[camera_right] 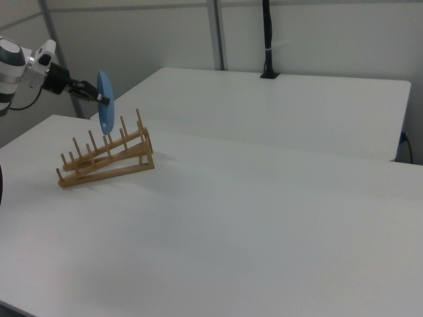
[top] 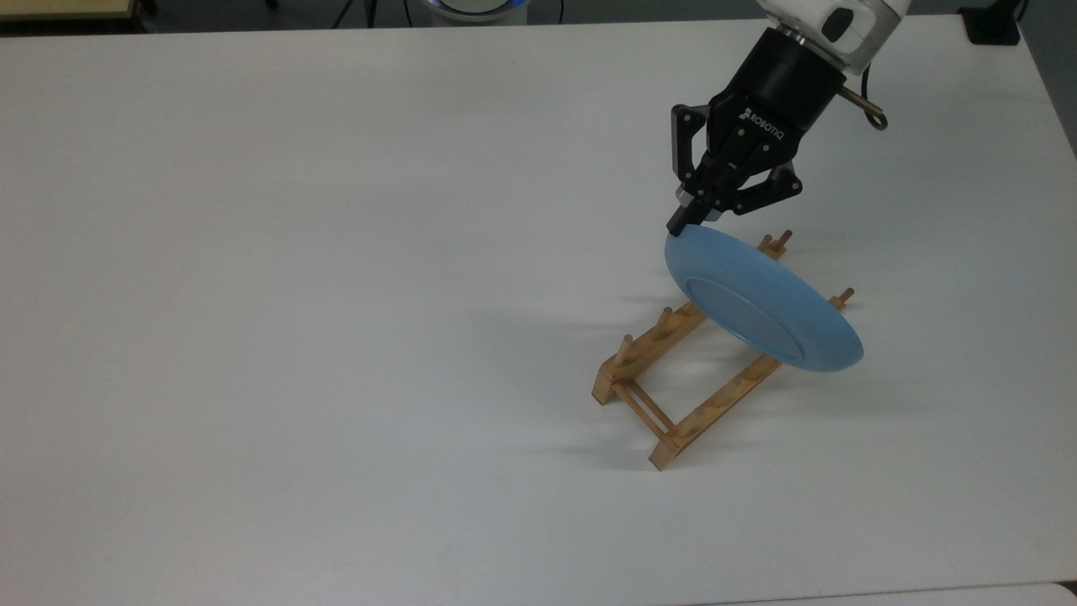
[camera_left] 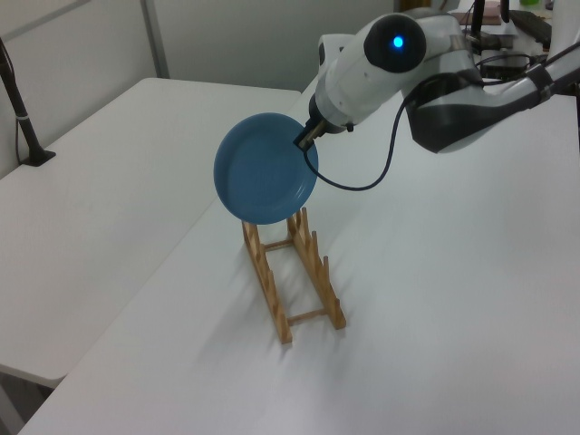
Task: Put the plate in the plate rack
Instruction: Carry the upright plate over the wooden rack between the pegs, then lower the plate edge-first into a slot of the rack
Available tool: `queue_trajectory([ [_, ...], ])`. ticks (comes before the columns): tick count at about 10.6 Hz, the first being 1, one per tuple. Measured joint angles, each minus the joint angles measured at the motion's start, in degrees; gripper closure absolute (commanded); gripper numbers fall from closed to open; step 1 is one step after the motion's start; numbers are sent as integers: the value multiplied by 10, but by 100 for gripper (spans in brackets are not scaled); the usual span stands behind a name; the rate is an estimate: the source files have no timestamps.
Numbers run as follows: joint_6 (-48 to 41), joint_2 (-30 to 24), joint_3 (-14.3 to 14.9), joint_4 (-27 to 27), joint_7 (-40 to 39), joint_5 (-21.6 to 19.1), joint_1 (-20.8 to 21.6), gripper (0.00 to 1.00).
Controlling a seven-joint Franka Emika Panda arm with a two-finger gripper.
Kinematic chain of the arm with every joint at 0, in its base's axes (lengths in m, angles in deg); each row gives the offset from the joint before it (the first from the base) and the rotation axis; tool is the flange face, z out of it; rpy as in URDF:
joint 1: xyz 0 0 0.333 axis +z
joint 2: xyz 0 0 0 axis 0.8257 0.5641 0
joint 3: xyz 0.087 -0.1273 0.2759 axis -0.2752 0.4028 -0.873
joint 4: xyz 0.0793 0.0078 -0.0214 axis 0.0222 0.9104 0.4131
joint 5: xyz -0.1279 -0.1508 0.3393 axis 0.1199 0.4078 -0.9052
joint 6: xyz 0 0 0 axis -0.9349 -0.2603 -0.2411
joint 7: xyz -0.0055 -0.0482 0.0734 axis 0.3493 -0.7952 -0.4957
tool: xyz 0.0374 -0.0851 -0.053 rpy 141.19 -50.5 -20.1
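The white counter (top: 294,295) lies open on all sides of the plate rack (top: 673,396). The plate (top: 761,307), clamped in the pincer (top: 683,220), blocks the rack's far end; the near pegs stand free

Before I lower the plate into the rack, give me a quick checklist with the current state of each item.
1. Grip: the tool is shut on the plate at its rim. Ok.
2. Plate on edge: near upright in the right view. Ok.
3. Plate over the plate rack: it hangs above the rack's taller-peg end. Ok.
4. Plate lined up with a slot between pegs: cannot tell.
5. Plate seated in the rack: not ok, it is held above.
6. Cable free of the pegs: ok.
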State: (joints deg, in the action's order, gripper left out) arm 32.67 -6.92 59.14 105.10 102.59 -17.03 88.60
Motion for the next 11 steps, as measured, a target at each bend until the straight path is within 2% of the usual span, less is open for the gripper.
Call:
queue_trajectory([
  [6,-7,-3,4,6,26,8,0,100],
  [11,-50,-5,4,7,29,8,0,98],
])
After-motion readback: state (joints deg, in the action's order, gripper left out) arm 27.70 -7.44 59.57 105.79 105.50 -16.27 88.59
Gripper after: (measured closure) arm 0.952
